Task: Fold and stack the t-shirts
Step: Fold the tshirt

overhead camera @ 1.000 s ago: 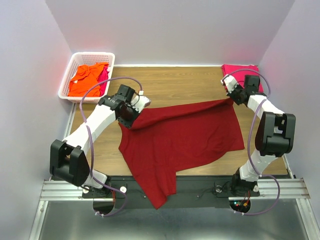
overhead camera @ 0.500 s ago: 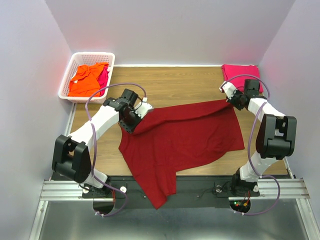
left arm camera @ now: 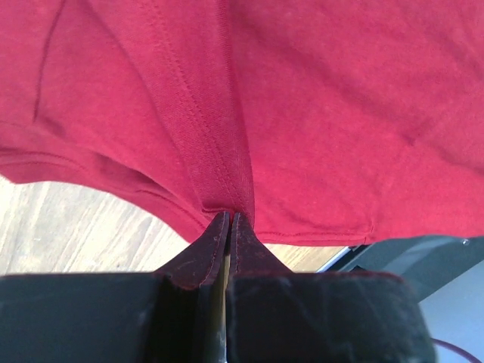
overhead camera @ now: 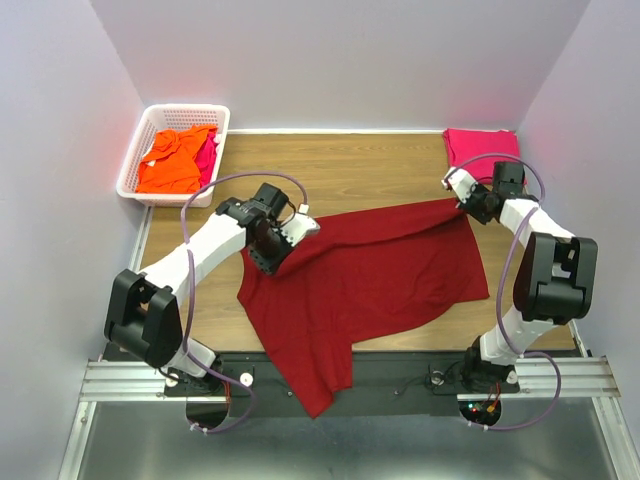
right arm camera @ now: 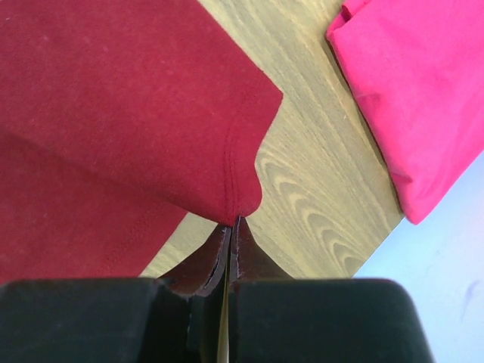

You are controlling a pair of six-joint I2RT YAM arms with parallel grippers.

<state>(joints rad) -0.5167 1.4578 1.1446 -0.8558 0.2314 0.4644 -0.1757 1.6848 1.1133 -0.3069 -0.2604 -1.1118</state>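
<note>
The dark red t-shirt (overhead camera: 370,270) lies spread across the middle of the table, its lower part hanging over the near edge. My left gripper (overhead camera: 285,240) is shut on the shirt's far left part; in the left wrist view the cloth (left arm camera: 227,113) is pinched at the fingertips (left arm camera: 229,219). My right gripper (overhead camera: 465,202) is shut on the shirt's far right corner (right arm camera: 227,166), held just above the wood. A folded magenta-pink t-shirt (overhead camera: 482,145) lies at the back right and shows in the right wrist view (right arm camera: 416,98). An orange t-shirt (overhead camera: 172,160) and a pink one (overhead camera: 208,152) lie in the basket.
A white lattice basket (overhead camera: 137,150) stands at the back left corner. Bare wooden tabletop (overhead camera: 340,170) lies behind the dark red shirt. White walls close the left, back and right sides. The black front rail (overhead camera: 400,365) runs along the near edge.
My left gripper has moved to the right and slightly nearer, carrying the shirt's left part over the rest of the cloth. My right gripper has moved slightly nearer, carrying its corner.
</note>
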